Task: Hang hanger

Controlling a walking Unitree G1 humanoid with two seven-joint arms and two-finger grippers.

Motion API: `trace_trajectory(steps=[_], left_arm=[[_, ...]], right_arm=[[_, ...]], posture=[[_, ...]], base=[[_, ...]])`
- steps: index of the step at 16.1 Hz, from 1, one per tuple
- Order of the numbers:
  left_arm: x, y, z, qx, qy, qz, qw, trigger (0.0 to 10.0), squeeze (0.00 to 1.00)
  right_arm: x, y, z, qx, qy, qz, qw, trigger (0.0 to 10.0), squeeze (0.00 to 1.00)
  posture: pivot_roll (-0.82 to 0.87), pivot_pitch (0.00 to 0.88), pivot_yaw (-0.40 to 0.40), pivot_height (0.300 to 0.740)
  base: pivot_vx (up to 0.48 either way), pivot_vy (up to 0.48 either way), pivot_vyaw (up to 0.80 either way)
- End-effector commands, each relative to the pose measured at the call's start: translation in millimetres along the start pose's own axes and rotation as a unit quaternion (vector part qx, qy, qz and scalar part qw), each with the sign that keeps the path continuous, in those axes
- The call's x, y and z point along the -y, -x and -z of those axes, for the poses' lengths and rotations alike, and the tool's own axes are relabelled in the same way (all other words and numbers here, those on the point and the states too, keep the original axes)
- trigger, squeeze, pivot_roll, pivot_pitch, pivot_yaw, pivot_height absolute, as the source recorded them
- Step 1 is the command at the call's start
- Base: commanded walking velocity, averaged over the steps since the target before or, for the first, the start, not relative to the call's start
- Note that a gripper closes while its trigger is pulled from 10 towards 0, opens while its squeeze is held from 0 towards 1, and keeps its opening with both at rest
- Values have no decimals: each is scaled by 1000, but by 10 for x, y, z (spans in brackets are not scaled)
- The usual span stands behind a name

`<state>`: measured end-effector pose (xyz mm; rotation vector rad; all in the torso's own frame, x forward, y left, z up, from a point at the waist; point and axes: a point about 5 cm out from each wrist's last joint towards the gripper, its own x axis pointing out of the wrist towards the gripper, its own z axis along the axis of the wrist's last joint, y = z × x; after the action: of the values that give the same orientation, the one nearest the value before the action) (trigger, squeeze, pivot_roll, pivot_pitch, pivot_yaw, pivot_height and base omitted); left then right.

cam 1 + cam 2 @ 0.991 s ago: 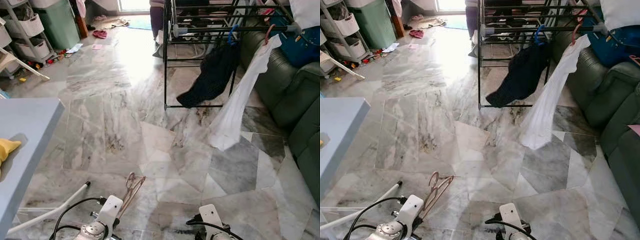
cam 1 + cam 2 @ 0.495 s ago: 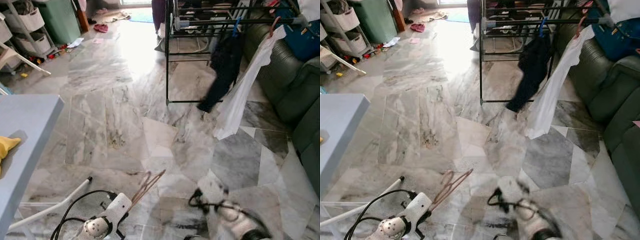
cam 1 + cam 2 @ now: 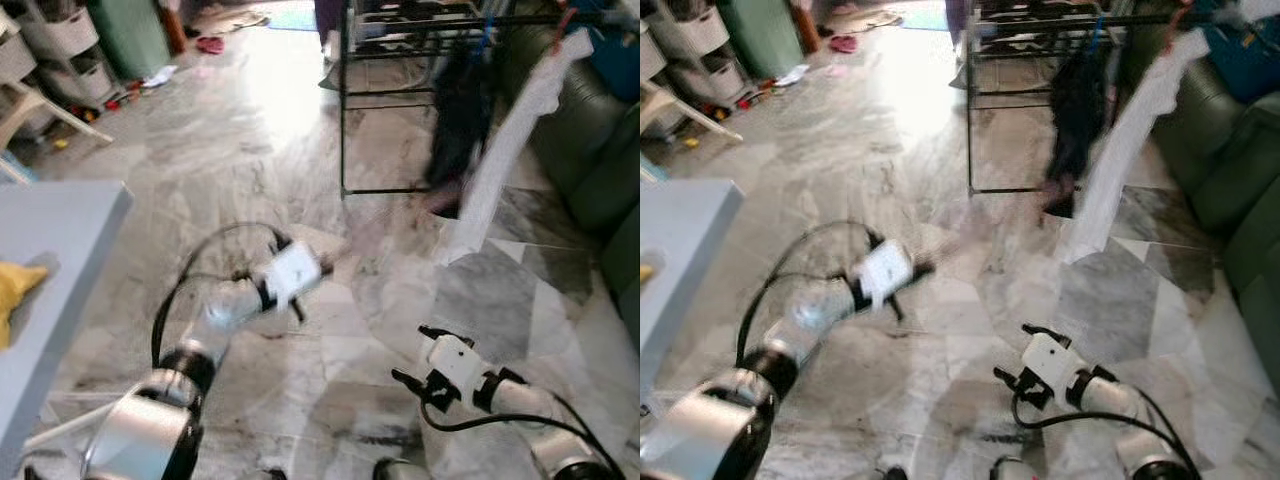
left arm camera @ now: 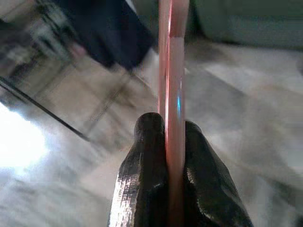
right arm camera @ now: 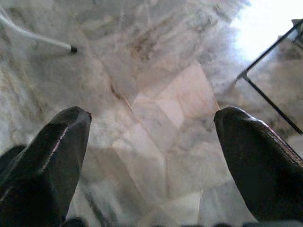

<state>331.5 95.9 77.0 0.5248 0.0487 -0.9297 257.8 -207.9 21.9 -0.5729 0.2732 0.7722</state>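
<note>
Gripping the hanger point(image 4: 171, 71) (edge-on), left fingers point(image 4: 142, 175) face open floor point(image 3: 250, 150).

Silver arms with white wrist housings and looped black cables; left pincer point(image 4: 165, 189) and right pincer point(image 5: 151, 165) fingers black, apparently textured.

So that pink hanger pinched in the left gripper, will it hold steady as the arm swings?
Probably light and fairly stiff: the pink hanger shows as a thin, straight strip. The left gripper pinches only its narrow edge, so it could pivot or slip. The head views are too blurred to confirm.
</note>
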Motion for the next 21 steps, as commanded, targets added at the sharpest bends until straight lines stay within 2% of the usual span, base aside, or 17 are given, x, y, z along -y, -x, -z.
trace_trajectory(steps=[1, 2, 3, 5, 7, 11, 12, 16, 17, 20, 21], left_arm=[[74, 15, 51, -9, -4, 35, 999, 10000, 0], [74, 6, 35, -7, -9, 41, 999, 10000, 0], [62, 4, 27, -10, -26, 37, 999, 10000, 0], [-14, 68, 101, -41, -52, 12, 998, 10000, 0], [-59, 141, 166, -63, -67, 19, 996, 10000, 0], [-153, 300, 327, -126, -119, 13, 985, 10000, 0], [-164, 329, 349, -131, -119, 12, 984, 10000, 0], [-116, 390, 418, -145, -140, 38, 979, 10000, 0], [-90, 406, 437, -145, -140, 48, 978, 10000, 0], [-46, 389, 409, -130, -156, 69, 977, 10000, 0], [-25, 351, 350, -108, -158, 81, 978, 10000, 0]], right_arm=[[86, -2, -115, 19, 24, -6, 1000, 10000, 0], [105, -8, -155, 27, 25, -8, 999, 10000, 0], [129, -25, -285, 52, 20, -19, 998, 10000, 0], [78, -50, -515, 86, 32, -70, 993, 10000, 0], [42, -42, -579, 81, 57, -105, 989, 10000, 0], [118, 104, -775, 60, 103, -159, 980, 10000, 0], [165, 138, -800, 52, 120, -161, 978, 10000, 0], [384, 257, -833, 27, 139, -142, 980, 10000, 0], [548, 303, -819, 8, 165, -113, 980, 10000, 0], [635, 304, -828, 8, 165, -96, 981, 10000, 0], [631, 268, -819, 6, 170, -102, 980, 10000, 0]], posture=[[-128, 161, 79, 740], [-128, 161, 79, 740], [-129, 159, 80, 740], [-131, 156, 80, 740], [-129, 157, 79, 740], [-130, 161, 71, 740], [-130, 162, 70, 740], [-130, 166, 68, 740], [-131, 168, 71, 740], [-130, 171, 71, 740], [-128, 172, 70, 740]], base=[[0, 0, 0], [0, 0, 0], [0, 0, 0], [0, 0, 0], [0, 0, 0], [0, 0, 0], [0, 0, 0], [0, 0, 0], [0, 0, 0], [0, 0, 0], [0, 0, 0]])
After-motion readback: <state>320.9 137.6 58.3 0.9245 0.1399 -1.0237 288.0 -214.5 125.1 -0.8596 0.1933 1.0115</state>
